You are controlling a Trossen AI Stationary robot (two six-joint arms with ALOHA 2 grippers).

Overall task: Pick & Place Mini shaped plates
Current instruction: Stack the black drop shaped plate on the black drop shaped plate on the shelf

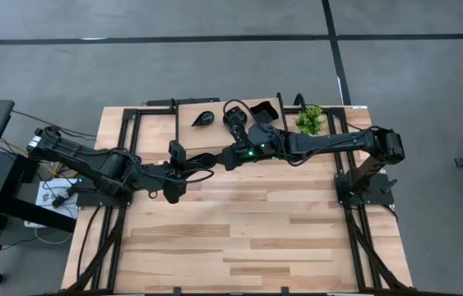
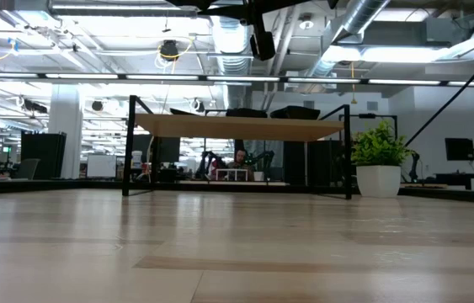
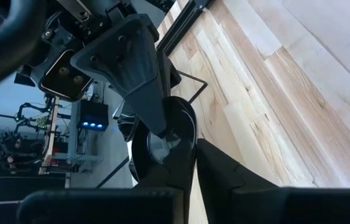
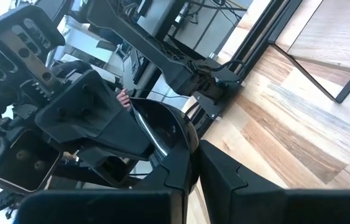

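Both grippers meet on one plate, held up in the air.
Left gripper (image 3: 184, 162) and right gripper (image 4: 190, 158) each pinch the plate (image 4: 162, 127), roughly level between them.

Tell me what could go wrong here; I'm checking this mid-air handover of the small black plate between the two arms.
1. The left pincer and right pincer both grip one mini plate by its edge above the table; if one lets go early, the glossy plate may slip and drop.
2. If either arm pulls away while both hold, the plate could twist loose.
3. The pincers sit very close, so they may collide.
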